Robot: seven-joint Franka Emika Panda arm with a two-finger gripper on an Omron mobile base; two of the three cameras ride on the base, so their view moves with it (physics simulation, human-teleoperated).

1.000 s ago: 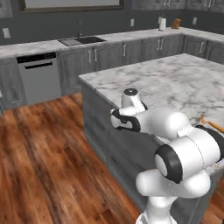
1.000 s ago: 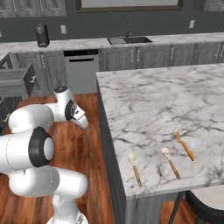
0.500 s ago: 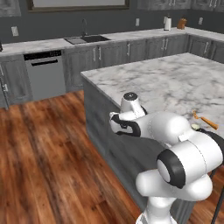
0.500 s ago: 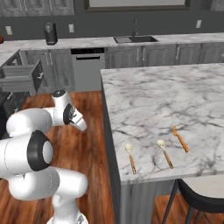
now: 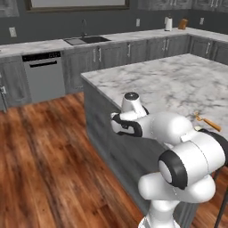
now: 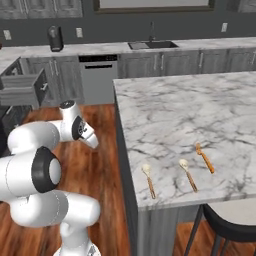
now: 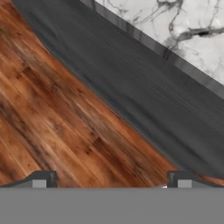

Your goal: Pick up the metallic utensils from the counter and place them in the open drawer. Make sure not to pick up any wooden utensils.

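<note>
Beside the island's grey flank, high over the wood floor: pincer (image 7: pixel 109 181), item one. Jaws spread wide, nothing between them; the hand view looks down at floorboards (image 7: pixel 52 118), the dark side panel of the island (image 7: pixel 131 83) and a corner of the marble tabletop (image 7: pixel 183 30) above it. Held clear of every utensil.

On the tabletop (image 6: pixel 200 110), near its front edge, right base view:
- Fork with orange handle (image 6: pixel 204 157), metallic, task item. Long axis runs roughly from the far side toward the front edge, slightly slanted. Also seen in the left base view (image 5: pixel 207 122), just past the robot's shoulder.
- Wooden spoon (image 6: pixel 187 174), pale bowl, tan handle; just beside the fork, toward the arm. Not to be taken.
- Wooden spoon (image 6: pixel 148 180), same kind; nearest the island's corner. Not to be taken.
- Knife with black handle: not made out on the marble in these pictures.

Open drawer (image 6: pixel 22 90): at the far left of the right base view, pulled out of the grey cabinets, well apart from the island.

Governing relation: the fork lies up on the marble and well across the island's edge from the pincer, with both wooden spoons lying between. Judgement: the pincer needs to rise above the tabletop, pass over the spoons, and close across the fork's handle, not along it.
</note>
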